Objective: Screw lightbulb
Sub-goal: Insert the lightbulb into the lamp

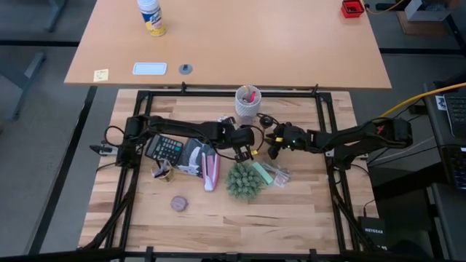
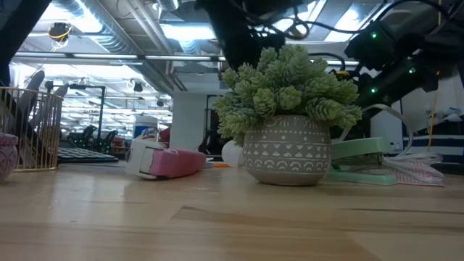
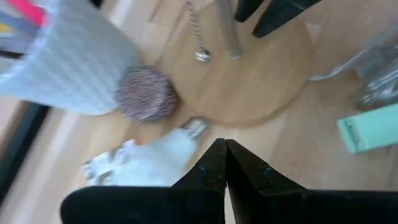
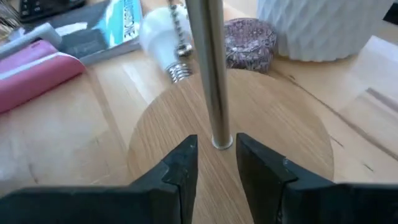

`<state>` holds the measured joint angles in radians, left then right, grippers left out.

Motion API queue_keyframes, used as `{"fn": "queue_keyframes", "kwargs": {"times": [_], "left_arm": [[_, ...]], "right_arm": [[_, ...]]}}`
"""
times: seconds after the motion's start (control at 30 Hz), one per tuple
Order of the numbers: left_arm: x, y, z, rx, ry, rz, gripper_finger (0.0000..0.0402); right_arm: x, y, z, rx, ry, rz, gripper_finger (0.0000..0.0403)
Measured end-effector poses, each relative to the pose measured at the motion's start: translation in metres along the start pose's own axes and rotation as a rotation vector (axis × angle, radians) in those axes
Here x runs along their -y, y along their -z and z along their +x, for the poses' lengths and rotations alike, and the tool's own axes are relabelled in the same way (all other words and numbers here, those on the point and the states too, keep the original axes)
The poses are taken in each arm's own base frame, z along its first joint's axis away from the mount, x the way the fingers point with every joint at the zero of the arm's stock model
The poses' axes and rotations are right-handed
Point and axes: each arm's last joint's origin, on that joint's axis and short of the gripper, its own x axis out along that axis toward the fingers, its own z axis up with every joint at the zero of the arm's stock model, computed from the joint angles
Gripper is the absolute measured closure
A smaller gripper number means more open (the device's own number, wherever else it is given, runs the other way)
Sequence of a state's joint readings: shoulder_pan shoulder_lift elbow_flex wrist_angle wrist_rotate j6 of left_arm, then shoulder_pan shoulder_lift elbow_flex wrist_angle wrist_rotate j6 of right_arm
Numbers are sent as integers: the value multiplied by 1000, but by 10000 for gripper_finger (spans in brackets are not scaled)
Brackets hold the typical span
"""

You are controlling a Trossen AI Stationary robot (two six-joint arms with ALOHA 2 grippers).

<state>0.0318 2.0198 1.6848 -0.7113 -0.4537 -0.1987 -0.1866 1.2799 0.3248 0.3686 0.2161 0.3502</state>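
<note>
The white frosted lightbulb [image 3: 163,158] lies on its side on the table, its silver screw base [image 4: 179,72] toward the round wooden disc [image 4: 249,162]. A metal rod [image 4: 208,68] with a bead chain stands on the disc. My left gripper [image 3: 224,152] is shut, well above the table, with nothing between its fingers. My right gripper [image 4: 216,158] is open, with both fingers still short of the rod. Both grippers meet near the table's middle [image 1: 258,145]. My left gripper's shut fingertips hang well above the bulb, coming from above at a slant. My right gripper's fingers [image 4: 186,163] point at the rod but are not yet around it.
A brownish round puck [image 4: 250,41] and a white ribbed cup [image 4: 323,25] stand just beyond the disc. A potted plant [image 1: 244,182], a pink stapler-like object [image 1: 210,170], a calculator [image 1: 167,149] and a mint-green box [image 3: 367,127] crowd the near side.
</note>
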Motion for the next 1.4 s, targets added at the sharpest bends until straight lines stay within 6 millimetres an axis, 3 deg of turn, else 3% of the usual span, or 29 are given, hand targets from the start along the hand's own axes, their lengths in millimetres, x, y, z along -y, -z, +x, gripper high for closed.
{"fn": "queue_keyframes", "kwargs": {"times": [0.1,0.33,0.57,0.73,0.87,1.13,1.4], "left_arm": [[-7,3,-10,-31,-41,46,401],[-11,15,-7,-156,-55,276,401],[-26,14,2,-183,-78,241,402],[-34,11,12,-142,-70,326,402],[-42,11,22,-118,98,530,401],[-67,12,34,-56,332,877,402],[-82,21,51,-37,485,975,402]], "right_arm": [[-1,-4,-3,30,-9,4,290],[-2,-16,-15,116,-36,-16,290],[-3,-26,-25,188,-54,-60,290],[-3,-29,-29,212,-47,-167,290],[-3,-30,-29,223,-37,-252,290],[-2,-30,-29,229,-4,-253,290],[-2,-30,-29,228,-5,-241,290]]}}
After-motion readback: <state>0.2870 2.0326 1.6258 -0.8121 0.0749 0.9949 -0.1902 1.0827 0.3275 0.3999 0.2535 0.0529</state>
